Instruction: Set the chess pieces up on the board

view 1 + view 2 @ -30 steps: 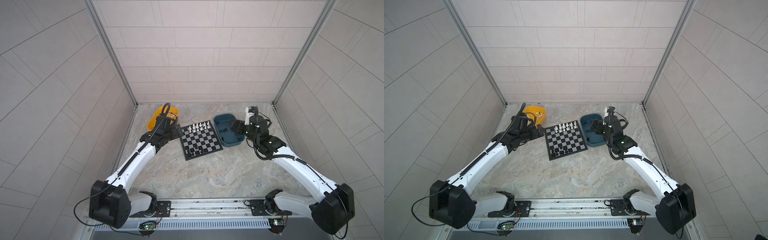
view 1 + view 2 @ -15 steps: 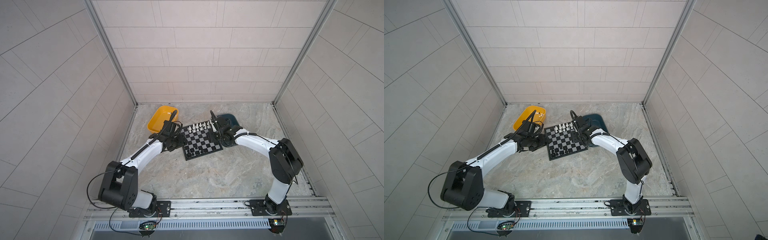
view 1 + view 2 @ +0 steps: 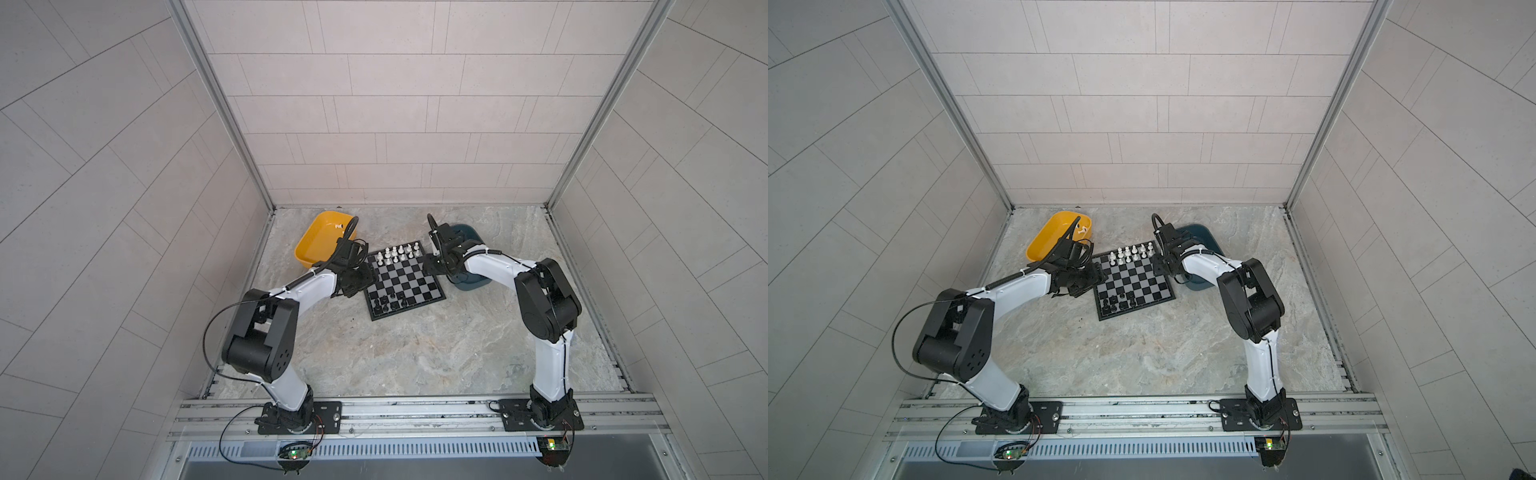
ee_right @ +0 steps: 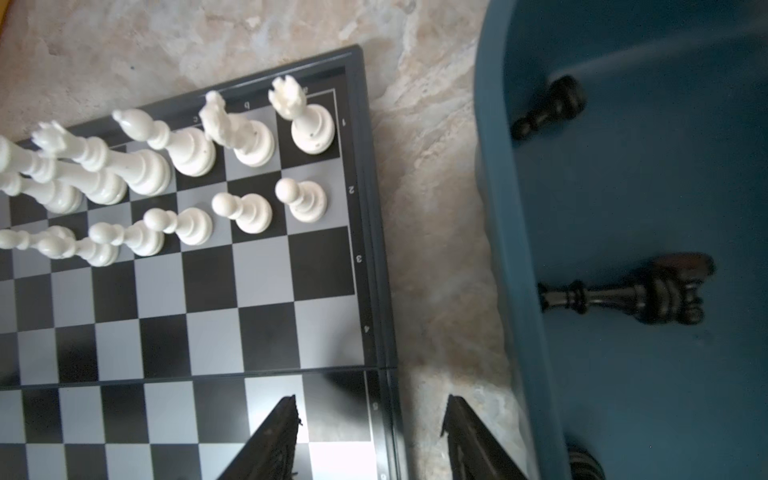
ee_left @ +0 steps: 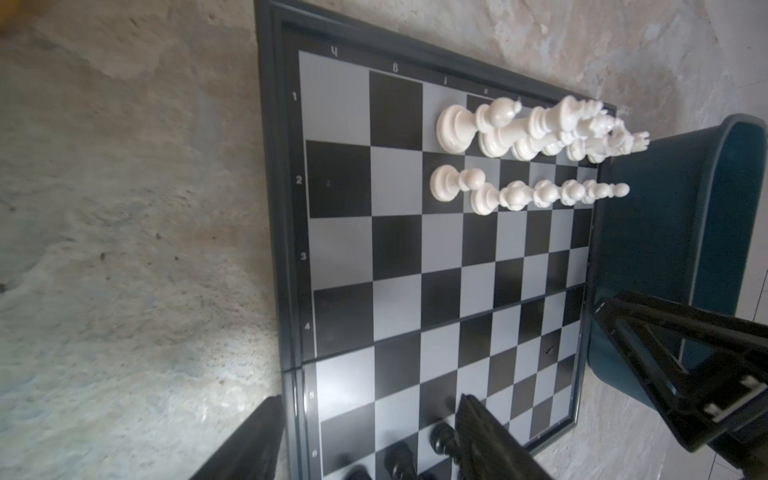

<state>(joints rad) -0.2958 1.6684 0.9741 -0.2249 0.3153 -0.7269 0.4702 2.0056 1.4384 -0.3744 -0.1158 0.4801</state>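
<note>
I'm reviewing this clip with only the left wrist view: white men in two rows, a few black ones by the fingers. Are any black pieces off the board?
Observer: Yes. The right wrist view shows at least two black pieces lying on their sides in the teal tray.
Operator: Any white ones off it?
Observer: One small white piece, it seems, lies in the yellow tray in both top views.
Operator: What is the right gripper doing?
Observer: The right gripper is open, empty, astride the edge of the board: one finger over the board, one over the table.
</note>
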